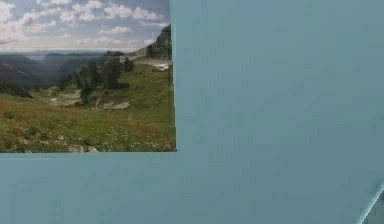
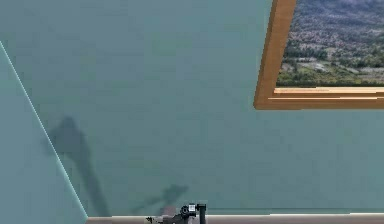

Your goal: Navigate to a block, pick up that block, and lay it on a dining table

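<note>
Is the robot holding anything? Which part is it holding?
I can't tell. The gripper sits at the arm side view's bottom edge, in front of the wall, and its far end is too unclear.

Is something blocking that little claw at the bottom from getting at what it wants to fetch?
A teal wall stands beyond the gripper, with a framed picture higher up on it. The wall ahead carries a landscape picture. Whether anything blocks the way to a block cannot be judged from here.
</note>
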Controlling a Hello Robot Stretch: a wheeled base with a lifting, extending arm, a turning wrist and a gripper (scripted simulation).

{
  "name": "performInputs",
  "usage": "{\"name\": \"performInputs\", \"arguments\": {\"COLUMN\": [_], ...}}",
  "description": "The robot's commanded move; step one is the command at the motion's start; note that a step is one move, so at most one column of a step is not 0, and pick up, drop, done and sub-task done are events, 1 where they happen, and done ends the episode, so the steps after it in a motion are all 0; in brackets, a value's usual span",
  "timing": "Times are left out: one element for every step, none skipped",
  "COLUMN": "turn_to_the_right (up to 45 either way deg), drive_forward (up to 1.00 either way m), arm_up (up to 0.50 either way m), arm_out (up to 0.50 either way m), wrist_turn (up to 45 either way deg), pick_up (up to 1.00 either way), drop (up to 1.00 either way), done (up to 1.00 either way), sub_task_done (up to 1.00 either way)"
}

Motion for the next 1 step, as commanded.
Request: {"name": "performInputs", "arguments": {"turn_to_the_right": [0.0], "drive_forward": [0.0], "arm_up": [0.0], "arm_out": [0.0], "wrist_turn": [45.0], "pick_up": [0.0], "drop": [0.0], "done": [0.0], "sub_task_done": [0.0]}}
